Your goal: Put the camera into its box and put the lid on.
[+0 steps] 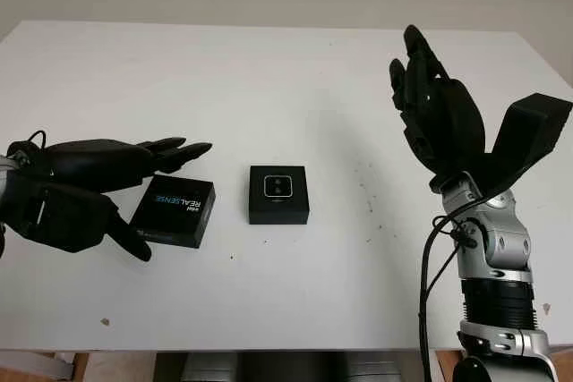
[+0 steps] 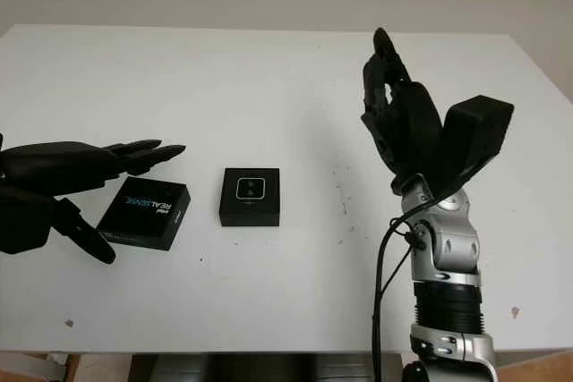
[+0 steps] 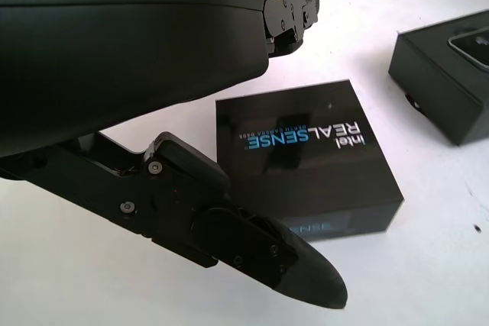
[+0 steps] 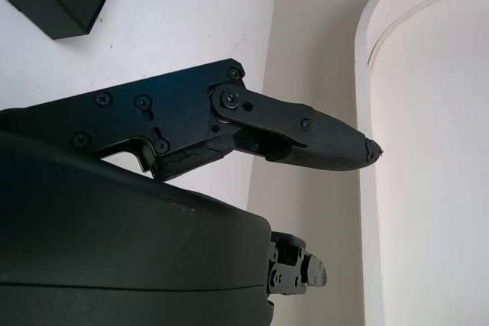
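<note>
A black box (image 1: 278, 210) sits open at the middle of the white table, with the small square camera (image 1: 279, 186) lying inside it. Left of the box lies its black lid (image 1: 179, 212), printed REALSENSE, flat on the table. My left hand (image 1: 159, 187) is open at the lid's left side. Its fingers (image 1: 175, 151) reach over the lid's far edge and its thumb (image 3: 260, 246) is near the front left corner, with no grip on it. My right hand (image 1: 434, 105) is open, raised above the right of the table, well away from the box.
The white table (image 1: 295, 87) stretches bare behind the box and lid. Its front edge (image 1: 286, 346) lies close below them. My right forearm (image 1: 492, 275) stands upright at the right front. A pale wall rises beyond the far edge.
</note>
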### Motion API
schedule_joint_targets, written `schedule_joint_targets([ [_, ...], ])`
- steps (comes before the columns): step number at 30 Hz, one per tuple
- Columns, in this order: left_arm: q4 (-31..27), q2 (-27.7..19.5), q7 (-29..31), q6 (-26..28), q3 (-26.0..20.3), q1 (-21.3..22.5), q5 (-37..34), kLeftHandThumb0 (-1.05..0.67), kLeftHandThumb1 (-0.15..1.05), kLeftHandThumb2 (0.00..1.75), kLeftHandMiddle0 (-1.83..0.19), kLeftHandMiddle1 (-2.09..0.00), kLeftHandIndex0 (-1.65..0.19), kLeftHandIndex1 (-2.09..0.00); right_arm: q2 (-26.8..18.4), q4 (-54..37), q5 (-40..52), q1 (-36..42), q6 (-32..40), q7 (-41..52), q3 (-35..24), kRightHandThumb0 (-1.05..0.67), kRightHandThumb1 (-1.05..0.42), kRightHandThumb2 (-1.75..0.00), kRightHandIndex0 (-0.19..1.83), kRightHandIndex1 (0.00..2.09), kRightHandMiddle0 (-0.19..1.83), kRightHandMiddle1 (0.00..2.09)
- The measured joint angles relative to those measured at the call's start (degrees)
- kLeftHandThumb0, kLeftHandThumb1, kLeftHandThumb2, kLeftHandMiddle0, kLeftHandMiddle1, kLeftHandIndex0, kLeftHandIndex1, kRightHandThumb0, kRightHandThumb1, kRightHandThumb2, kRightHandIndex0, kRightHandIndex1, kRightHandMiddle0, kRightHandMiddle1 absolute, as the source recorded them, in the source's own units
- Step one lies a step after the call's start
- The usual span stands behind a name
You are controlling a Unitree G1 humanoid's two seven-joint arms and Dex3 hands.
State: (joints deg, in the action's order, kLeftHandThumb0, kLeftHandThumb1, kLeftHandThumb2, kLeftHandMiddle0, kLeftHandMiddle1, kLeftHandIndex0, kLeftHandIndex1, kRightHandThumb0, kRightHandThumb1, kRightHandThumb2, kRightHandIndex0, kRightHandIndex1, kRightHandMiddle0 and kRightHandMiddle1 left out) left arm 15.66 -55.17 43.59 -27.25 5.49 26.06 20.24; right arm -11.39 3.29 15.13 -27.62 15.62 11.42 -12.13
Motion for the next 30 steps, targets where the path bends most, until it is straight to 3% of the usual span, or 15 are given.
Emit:
schedule_joint_targets([
  [8,2.93,1.91,-6.23,-0.76,2.48,0.0,5.14,-0.77,0.89,0.06,0.16,-0.05,0.17,-0.03,0.0,-1.08,-0.2,0.14,-0.01,-0.73,0.12,-0.7,-1.05,-0.68,-0.11,0.04,-0.09,0.03],
  [12,4.57,3.26,-10.0,-1.94,2.8,-0.37,5.19,-0.72,0.88,0.05,-0.08,-0.15,-0.03,-0.14,0.0,-1.47,-1.1,0.28,-0.01,-1.48,0.49,-0.72,-1.05,-0.65,-0.09,0.05,-0.08,0.04],
  [13,5.1,3.71,-11.21,-2.75,2.79,-0.59,4.69,-0.72,0.89,0.06,-0.21,-0.3,-0.11,-0.19,0.0,-1.55,-1.2,0.35,-0.01,-1.63,0.51,-0.72,-1.05,-0.64,-0.09,0.05,-0.08,0.03],
  [15,5.87,4.5,-12.84,-3.61,2.8,-0.91,4.18,-0.71,0.88,0.05,-0.16,-0.67,-0.16,-0.29,0.01,-1.68,-1.24,0.45,-0.01,-1.71,0.54,-0.72,-1.05,-0.64,-0.1,0.05,-0.08,0.03],
  [16,5.93,4.6,-12.98,-3.58,2.8,-0.99,4.16,-0.68,0.86,0.05,-0.11,-0.75,-0.18,-0.33,0.0,-1.7,-1.26,0.48,-0.01,-1.75,0.54,-0.72,-1.05,-0.64,-0.09,0.05,-0.07,0.04],
  [21,4.29,4.58,-12.18,-0.68,2.81,-1.1,4.62,-0.59,0.81,0.05,-0.21,-0.6,-0.22,-0.4,0.0,-1.71,-1.34,0.55,-0.01,-1.8,0.54,-0.71,-1.05,-0.64,-0.1,0.05,-0.06,0.04],
  [23,3.1,4.52,-12.04,0.25,2.79,-1.35,4.97,-0.57,0.82,0.05,-0.11,-1.35,-0.26,-0.43,-0.01,-1.71,-1.42,0.55,-0.02,-1.79,0.53,-0.72,-1.05,-0.64,-0.1,0.05,-0.07,0.04],
  [25,2.06,4.42,-12.17,0.73,2.76,-1.55,5.59,-0.56,0.82,0.05,-0.06,-1.8,-0.28,-0.46,-0.01,-1.7,-1.64,0.55,-0.05,-1.79,0.55,-0.72,-1.05,-0.64,-0.1,0.05,-0.07,0.04],
  [26,1.84,4.34,-12.54,0.46,2.76,-1.62,5.84,-0.54,0.84,0.06,-0.05,-1.77,-0.32,-0.52,-0.01,-1.7,-1.77,0.55,-0.06,-1.8,0.56,-0.72,-1.05,-0.64,-0.1,0.05,-0.07,0.04],
  [27,1.84,4.21,-12.98,-0.19,2.76,-1.7,6.07,-0.53,0.87,0.06,-0.09,-1.61,-0.31,-0.61,-0.01,-1.7,-1.86,0.56,-0.06,-1.81,0.57,-0.72,-1.05,-0.64,-0.1,0.05,-0.07,0.04],
  [29,1.88,3.75,-13.8,-1.81,2.78,-1.86,6.87,-0.43,1.0,0.06,-0.29,-1.51,-0.31,-1.02,-0.01,-1.71,-1.86,0.56,-0.05,-1.84,0.54,-0.71,-1.05,-0.63,-0.1,0.05,-0.07,0.04],
  [30,1.88,3.49,-14.0,-2.32,2.79,-1.93,7.26,-0.41,1.02,0.06,-0.32,-1.51,-0.31,-1.1,-0.01,-1.71,-1.85,0.57,-0.05,-1.84,0.54,-0.71,-1.05,-0.64,-0.1,0.05,-0.07,0.04],
])
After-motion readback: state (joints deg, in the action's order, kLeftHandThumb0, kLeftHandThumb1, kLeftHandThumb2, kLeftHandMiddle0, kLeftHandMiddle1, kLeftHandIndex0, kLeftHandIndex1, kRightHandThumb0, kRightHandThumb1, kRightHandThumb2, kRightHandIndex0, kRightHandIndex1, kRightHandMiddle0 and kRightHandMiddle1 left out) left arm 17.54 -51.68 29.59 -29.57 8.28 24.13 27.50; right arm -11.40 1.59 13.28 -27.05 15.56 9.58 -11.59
